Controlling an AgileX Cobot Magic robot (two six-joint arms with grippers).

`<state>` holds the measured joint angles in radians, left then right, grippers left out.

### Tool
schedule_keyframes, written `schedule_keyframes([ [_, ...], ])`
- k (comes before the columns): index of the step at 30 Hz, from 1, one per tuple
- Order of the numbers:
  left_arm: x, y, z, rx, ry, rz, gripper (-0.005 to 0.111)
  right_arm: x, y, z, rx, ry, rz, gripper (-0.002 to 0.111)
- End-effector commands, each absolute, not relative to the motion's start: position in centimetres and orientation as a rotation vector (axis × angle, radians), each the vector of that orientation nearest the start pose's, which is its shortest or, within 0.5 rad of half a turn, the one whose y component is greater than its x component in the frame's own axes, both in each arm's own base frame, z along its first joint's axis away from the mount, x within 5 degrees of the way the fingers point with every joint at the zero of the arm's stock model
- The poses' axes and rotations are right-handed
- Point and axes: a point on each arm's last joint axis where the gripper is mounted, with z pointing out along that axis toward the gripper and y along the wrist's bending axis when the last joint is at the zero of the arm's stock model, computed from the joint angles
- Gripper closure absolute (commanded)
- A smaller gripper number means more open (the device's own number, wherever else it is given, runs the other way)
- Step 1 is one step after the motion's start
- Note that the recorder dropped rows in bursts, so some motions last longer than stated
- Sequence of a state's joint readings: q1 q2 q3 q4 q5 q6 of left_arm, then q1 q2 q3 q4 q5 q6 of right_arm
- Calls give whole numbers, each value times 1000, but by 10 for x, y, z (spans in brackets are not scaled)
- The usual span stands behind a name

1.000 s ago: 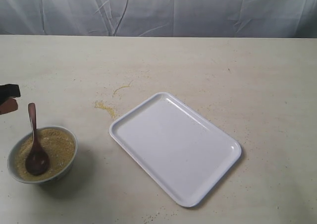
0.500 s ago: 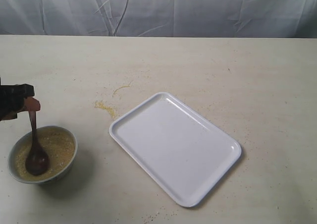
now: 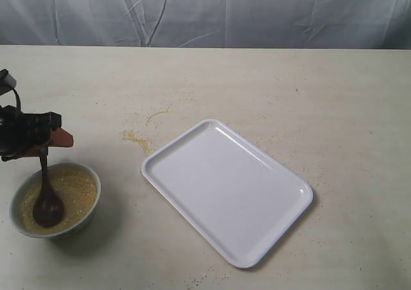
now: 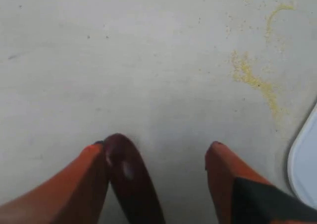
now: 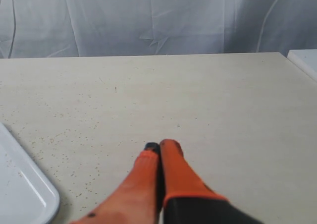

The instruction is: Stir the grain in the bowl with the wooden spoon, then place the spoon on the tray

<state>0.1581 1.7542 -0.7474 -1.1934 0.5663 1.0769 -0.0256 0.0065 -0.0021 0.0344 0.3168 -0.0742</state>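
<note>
- Left pincer (image 4: 154,148): orange fingers (image 4: 94,179) are apart, straddling the top end of the dark reddish-brown wooden spoon (image 4: 126,174). The handle tip touches one finger and the other is clear of it, so no clamp yet.
- Exterior view: left pincer (image 3: 46,144) sits at 12 o'clock of the small round white bowl (image 3: 88,221), above its rim. The wooden spoon (image 3: 47,208) stands steep, with its oval end resting on the fine pale yellow-tan grain (image 3: 74,187).
- Step, my read: taking hold of the handle, ahead of stirring.
- Next move calls for closing squarely on the slim handle, then circling inside the bowl. Risks: the handle slips, the bowl shifts, or grain goes over the rim.
- Right pincer (image 5: 158,148): fingers pressed together, holding nothing, low over the beige table (image 3: 289,97). It does not show in the exterior view.
- Large flat white rectangular plastic tray (image 3: 227,190): at 3 o'clock of the bowl, well apart.
- Spilt grain (image 3: 136,139) lies on the table at 1 o'clock of the bowl and 10 o'clock of the tray. It is loose scatter, not an obstacle, and the bowl-to-tray path looks free.
- Grey creased cloth (image 3: 225,14) hangs at 12 o'clock, behind the table.
</note>
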Motion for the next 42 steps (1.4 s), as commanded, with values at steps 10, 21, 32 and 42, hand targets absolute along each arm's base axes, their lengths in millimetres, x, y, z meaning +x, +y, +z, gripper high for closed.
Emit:
schedule_keyframes([
  [10,297,0,137,-122,2605,-685,90,54,0,186,-26,1787,-39,108],
  [21,297,-7,150,-198,2531,-843,90,54,0,186,-26,1787,-39,108],
  [32,239,-19,291,118,2007,-670,103,54,0,186,-26,1787,-39,108],
  [42,201,-18,267,92,2011,-555,107,54,0,186,-26,1787,-39,108],
])
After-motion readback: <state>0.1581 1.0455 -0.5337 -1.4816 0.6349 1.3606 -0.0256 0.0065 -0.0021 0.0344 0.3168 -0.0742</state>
